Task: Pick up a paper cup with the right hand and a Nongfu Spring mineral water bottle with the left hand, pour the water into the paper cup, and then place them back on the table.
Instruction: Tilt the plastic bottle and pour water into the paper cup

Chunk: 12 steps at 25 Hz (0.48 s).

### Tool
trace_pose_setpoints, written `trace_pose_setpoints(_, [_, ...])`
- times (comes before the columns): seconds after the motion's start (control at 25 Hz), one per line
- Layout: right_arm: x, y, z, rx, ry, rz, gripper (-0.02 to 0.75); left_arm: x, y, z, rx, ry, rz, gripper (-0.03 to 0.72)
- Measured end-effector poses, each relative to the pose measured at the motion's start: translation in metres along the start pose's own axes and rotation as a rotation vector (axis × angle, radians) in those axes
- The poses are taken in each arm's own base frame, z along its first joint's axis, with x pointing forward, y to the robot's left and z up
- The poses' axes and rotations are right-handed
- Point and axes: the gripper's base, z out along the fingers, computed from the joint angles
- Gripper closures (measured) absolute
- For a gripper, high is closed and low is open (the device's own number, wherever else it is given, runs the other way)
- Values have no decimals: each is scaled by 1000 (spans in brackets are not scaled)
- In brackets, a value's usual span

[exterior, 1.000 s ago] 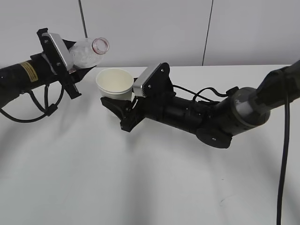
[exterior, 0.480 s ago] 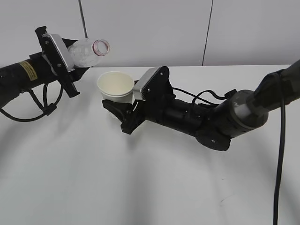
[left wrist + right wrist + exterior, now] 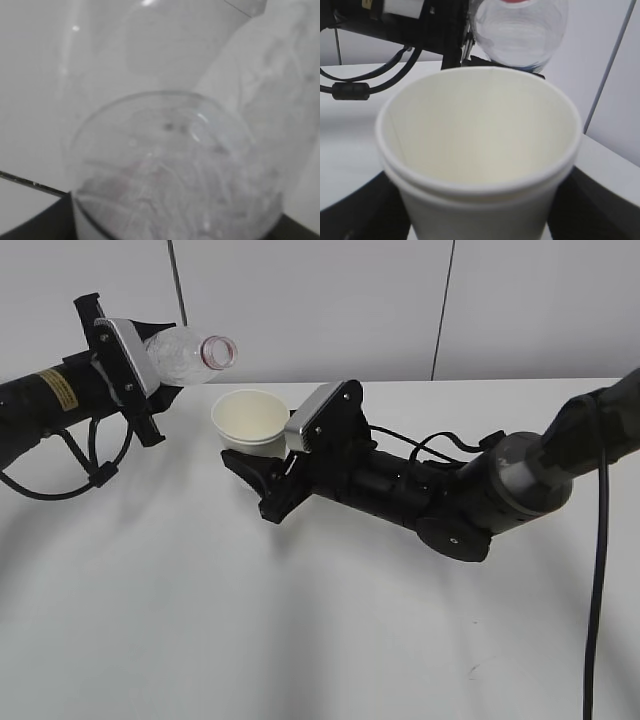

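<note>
The right wrist view and the exterior high view show the paper cup (image 3: 479, 150) interior — dry.

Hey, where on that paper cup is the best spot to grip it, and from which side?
Probably mid-wall of the paper cup, from the side, as the right hand does now. The wall tapers downward, so the cup cannot slip down through the grip, and a side approach leaves the open rim clear beneath the bottle in the left hand.

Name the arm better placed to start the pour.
Left. The left hand holds the bottle tilted, its mouth just above the paper cup, which the right hand holds upright.
</note>
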Motion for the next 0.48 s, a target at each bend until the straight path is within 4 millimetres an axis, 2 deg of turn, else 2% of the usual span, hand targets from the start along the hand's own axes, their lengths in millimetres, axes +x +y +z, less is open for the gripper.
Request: trace_pose_setpoints(0.48, [7,1,0,-3,17,2,213,0,0,0,-2,-3,53,298])
